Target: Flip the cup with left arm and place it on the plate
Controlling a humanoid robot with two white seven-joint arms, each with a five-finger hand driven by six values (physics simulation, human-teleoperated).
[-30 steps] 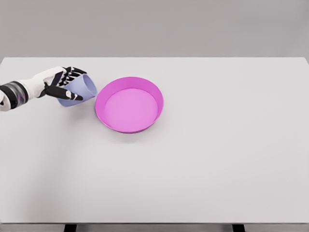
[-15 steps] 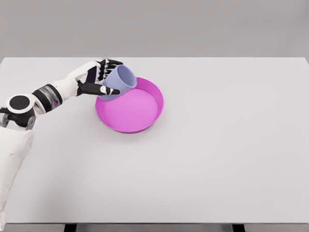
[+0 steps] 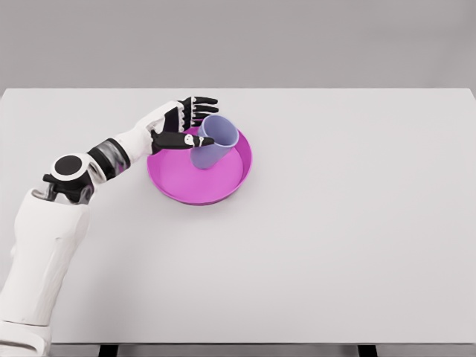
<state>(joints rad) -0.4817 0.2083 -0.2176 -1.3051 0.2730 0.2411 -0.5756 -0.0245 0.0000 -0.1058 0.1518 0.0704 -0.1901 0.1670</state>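
1. Although no lettering shows on any surface, the smooth white shells and black joints of the left arm (image 3: 52, 230) fill the picture's left, rising from the lower left corner toward the middle.
2. At the arm's end, the left hand (image 3: 177, 126) has its black-tipped fingers (image 3: 202, 101) spread wide and reaching past the cup's far side, while the thumb (image 3: 186, 140) lies along the near side.
3. Between thumb and fingers sits the cup (image 3: 212, 141), a plain lavender tapered tumbler, mouth up and tilted slightly; whether the thumb tip touches its wall cannot be told.
4. Beneath it, the cup's base rests inside the plate (image 3: 223, 192), a round, glossy magenta dish with a raised rim, near its middle.
5. Under everything spreads the table (image 3: 357, 223), flat, matte and pale grey.
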